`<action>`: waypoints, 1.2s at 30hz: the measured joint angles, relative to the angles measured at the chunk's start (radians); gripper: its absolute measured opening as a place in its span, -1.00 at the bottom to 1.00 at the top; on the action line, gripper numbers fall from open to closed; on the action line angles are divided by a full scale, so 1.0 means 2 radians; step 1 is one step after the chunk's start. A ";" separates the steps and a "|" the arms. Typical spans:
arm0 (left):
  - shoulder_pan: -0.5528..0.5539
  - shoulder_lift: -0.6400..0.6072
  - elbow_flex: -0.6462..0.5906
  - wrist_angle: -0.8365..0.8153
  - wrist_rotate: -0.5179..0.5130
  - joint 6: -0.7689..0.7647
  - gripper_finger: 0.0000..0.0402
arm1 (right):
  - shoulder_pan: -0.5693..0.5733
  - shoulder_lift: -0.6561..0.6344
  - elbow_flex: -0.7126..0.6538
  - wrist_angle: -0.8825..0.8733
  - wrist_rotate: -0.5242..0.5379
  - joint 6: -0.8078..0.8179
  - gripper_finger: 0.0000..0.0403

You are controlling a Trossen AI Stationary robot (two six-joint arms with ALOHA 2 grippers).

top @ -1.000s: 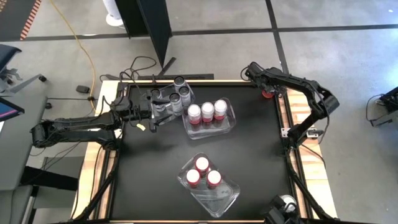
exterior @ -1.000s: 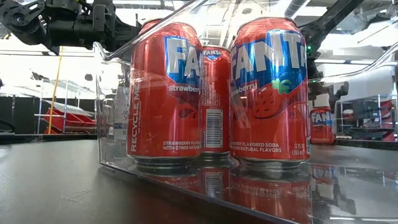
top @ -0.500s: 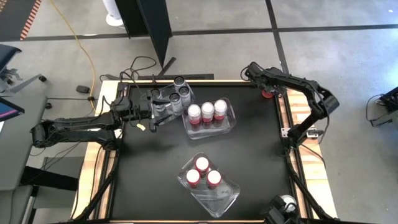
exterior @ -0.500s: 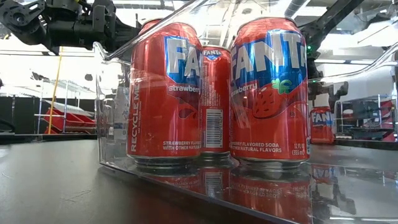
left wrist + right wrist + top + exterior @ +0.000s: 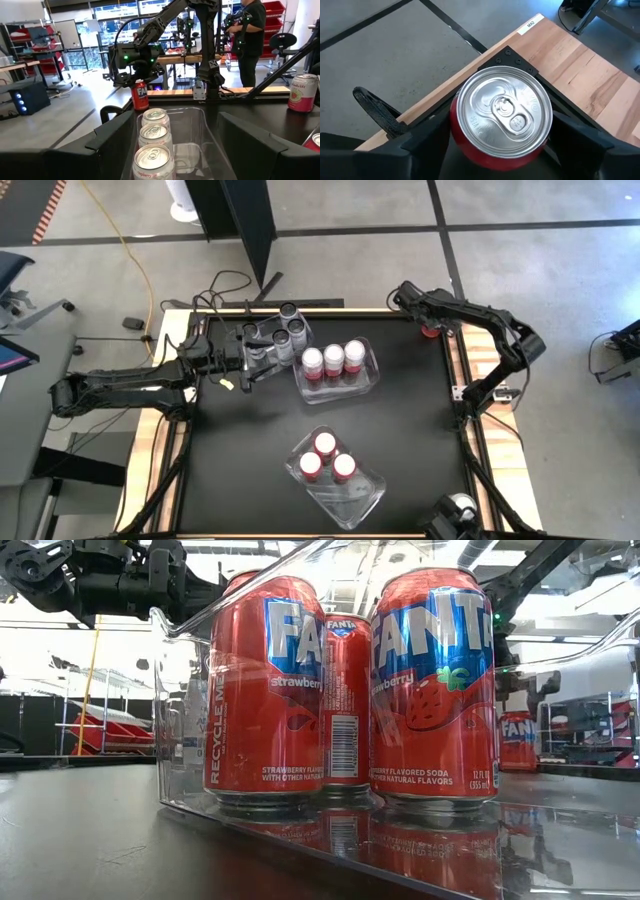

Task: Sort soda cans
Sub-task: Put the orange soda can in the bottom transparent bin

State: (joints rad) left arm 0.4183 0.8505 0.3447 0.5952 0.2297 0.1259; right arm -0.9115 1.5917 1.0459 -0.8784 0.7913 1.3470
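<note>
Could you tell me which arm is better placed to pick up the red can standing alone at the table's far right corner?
The right. Its tool is directly above the red can, one finger on each side. The left tool sits over the bin of grey cans, far off.

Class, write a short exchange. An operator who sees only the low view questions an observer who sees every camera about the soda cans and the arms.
Operator: Beyond my near bin of red cans, are there other bins?
Observer: Two. One bin holds three red-and-white cans, another holds four grey cans.
Operator: Where is the right gripper?
Observer: Over a lone red can at the table's back right corner.
</note>
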 joint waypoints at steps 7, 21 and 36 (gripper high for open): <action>0.000 0.000 0.000 -0.001 0.000 0.003 0.40 | 0.000 -0.001 -0.008 0.002 0.001 0.000 0.46; 0.000 0.000 0.000 0.000 0.000 0.004 0.40 | 0.019 -0.001 -0.027 0.010 -0.012 -0.004 0.45; 0.000 0.000 0.000 0.000 0.000 0.004 0.40 | 0.064 -0.002 -0.028 -0.020 -0.014 -0.006 0.45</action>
State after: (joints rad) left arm 0.4185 0.8505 0.3447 0.5955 0.2295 0.1336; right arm -0.7834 1.5871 0.9909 -0.9182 0.7625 1.3351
